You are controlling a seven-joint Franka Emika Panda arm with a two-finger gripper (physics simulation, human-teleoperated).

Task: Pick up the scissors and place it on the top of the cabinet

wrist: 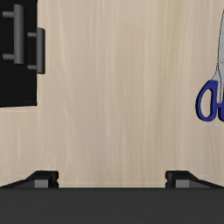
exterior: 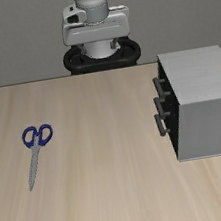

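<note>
Scissors (exterior: pixel 35 155) lie flat on worktop (exterior: pixel 95 125) at the exterior view's left; cabinet (exterior: pixel 205 103) well apart at its right. Fingers (wrist: pixel 42 178) spread apart, empty

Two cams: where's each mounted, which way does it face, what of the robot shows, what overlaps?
Exterior view: in front of and above the robot, facing down across the table toward it; the arm shows at the far edge.
Wrist view: on the tool, looking down at the table; both fingertips show, spread open with nothing between.
Shared: the scissors, the cabinet and the table.
</note>
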